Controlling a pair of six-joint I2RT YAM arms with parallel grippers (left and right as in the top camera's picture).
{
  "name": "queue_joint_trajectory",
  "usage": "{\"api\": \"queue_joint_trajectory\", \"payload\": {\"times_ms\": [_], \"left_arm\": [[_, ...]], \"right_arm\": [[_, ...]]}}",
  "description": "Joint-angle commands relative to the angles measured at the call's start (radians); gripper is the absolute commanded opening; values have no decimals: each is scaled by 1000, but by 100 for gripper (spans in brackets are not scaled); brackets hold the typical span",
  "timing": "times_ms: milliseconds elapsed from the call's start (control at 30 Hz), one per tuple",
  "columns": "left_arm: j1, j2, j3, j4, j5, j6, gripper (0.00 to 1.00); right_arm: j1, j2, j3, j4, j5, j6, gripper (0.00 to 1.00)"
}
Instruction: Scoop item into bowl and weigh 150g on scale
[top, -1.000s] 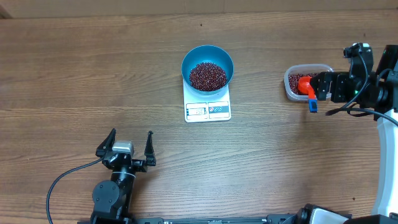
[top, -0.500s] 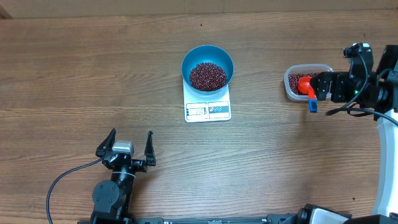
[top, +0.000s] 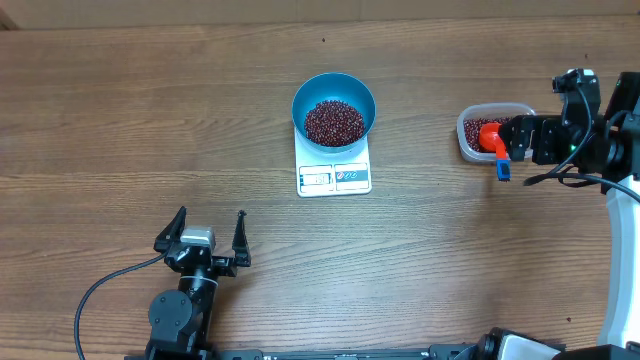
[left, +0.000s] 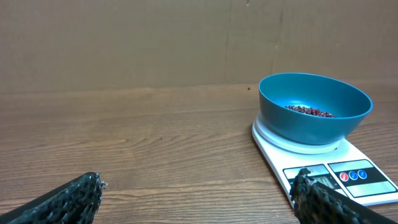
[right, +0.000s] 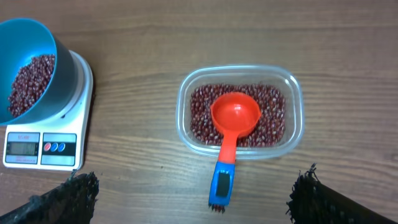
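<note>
Right of scale (top: 334, 178): tub (right: 297, 118), scoop (right: 235, 115) inside | left end effector (top: 211, 213) wide | right end effector (right: 194, 193) wide

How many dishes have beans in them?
2. The blue bowl sits on the scale; the clear tub to its right holds beans and an orange scoop.

Wood-grain table (top: 150, 120), plain brown wall (left: 124, 43) behind, even light

Wood-grain table (top: 140, 110). White scale (top: 334, 177) sits approx. mid-table. Clear plastic tub (top: 463, 140) lies well apart, on the right side.
</note>
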Motion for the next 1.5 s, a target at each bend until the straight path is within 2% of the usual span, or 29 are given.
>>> {"api": "queue_joint_trajectory", "payload": {"times_ms": [0,167,500,733,967,1100,1267,1433,1467], "left_arm": [[5,-9,-4,2,-2,23,100],[5,-9,-4,2,-2,23,99],[5,-9,-4,2,-2,23,100],[5,-9,-4,2,-2,23,99],[5,-9,-4,2,-2,23,100],[5,-9,-4,2,-2,23,100],[5,-9,-4,2,-2,23,100],[5,-9,-4,2,-2,23,100],[5,-9,-4,2,-2,23,100]], "right_arm": [[-1,-62,-29,71,-37,0,100],[-1,-171,-154,220,-85,0,100],[1,-464,-523,587,-175,19,100],[16,-607,-645,732,-174,126,100],[104,-796,-900,952,-134,138,100],[120,-882,-1049,1086,-104,217,100],[134,-997,-1204,1221,-102,242,100],[154,-1128,-1336,1299,-57,290,100],[161,-1142,-1334,1271,-40,289,100]]}}
